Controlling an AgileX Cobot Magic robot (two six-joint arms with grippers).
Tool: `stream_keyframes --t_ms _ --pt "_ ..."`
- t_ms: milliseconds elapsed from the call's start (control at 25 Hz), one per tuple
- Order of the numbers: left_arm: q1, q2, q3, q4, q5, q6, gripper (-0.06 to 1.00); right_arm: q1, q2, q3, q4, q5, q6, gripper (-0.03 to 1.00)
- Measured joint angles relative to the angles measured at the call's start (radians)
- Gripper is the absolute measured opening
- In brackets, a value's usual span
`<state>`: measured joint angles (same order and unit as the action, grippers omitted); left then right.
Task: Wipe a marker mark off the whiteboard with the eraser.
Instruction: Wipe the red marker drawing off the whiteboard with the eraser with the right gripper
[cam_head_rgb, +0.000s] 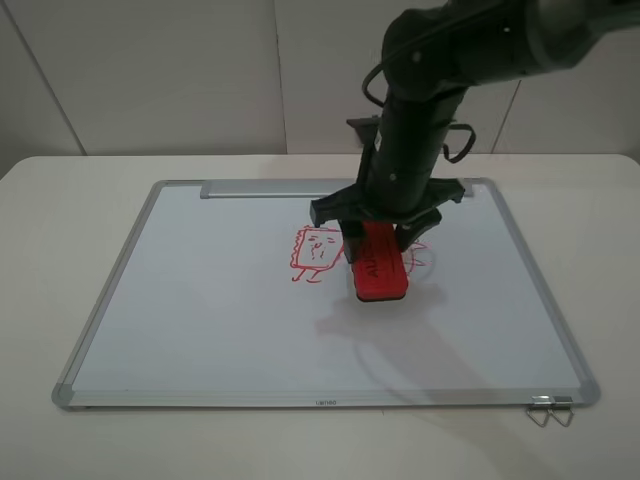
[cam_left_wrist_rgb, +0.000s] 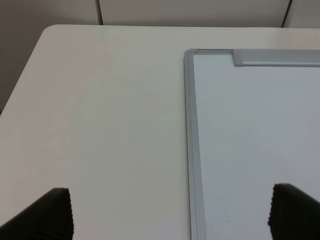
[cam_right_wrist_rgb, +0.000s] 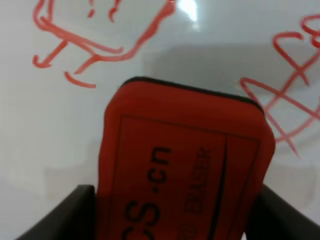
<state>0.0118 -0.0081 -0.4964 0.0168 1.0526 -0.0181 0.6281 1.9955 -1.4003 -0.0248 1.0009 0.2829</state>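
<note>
The whiteboard (cam_head_rgb: 220, 320) lies flat on the table, its tray strip (cam_head_rgb: 260, 188) on the far edge. The marker mark (cam_head_rgb: 314, 253), a small red wavy square figure with legs, sits near the board's middle and shows in the right wrist view (cam_right_wrist_rgb: 75, 50). My right gripper (cam_head_rgb: 372, 232) is shut on the eraser (cam_head_rgb: 378, 263), a red block with black lettering (cam_right_wrist_rgb: 185, 165), held just right of the mark, its far end low over the board. My left gripper (cam_left_wrist_rgb: 170, 212) is open beside the board's left frame (cam_left_wrist_rgb: 192, 150), holding nothing.
A red scribble of crossing loops (cam_right_wrist_rgb: 295, 100) lies to the right of the eraser, partly hidden by the arm in the exterior view. A metal binder clip (cam_head_rgb: 550, 408) sits at the board's near right corner. White table (cam_head_rgb: 80, 200) surrounds the board.
</note>
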Motion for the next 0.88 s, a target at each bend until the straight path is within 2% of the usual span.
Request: stream_keyframes --t_ms 160,400,640,880 --pt "0.000 0.000 0.000 0.000 0.000 0.000 0.78 0.087 0.155 -0.190 -0.029 0.101 -0.124 0.52" --pt "0.000 0.000 0.000 0.000 0.000 0.000 0.78 0.167 0.285 -0.398 -0.075 0.155 -0.189 0.52" --pt "0.000 0.000 0.000 0.000 0.000 0.000 0.78 0.189 0.348 -0.491 -0.054 0.164 -0.337 0.52" --pt "0.000 0.000 0.000 0.000 0.000 0.000 0.78 0.172 0.403 -0.497 -0.041 0.156 -0.375 0.52"
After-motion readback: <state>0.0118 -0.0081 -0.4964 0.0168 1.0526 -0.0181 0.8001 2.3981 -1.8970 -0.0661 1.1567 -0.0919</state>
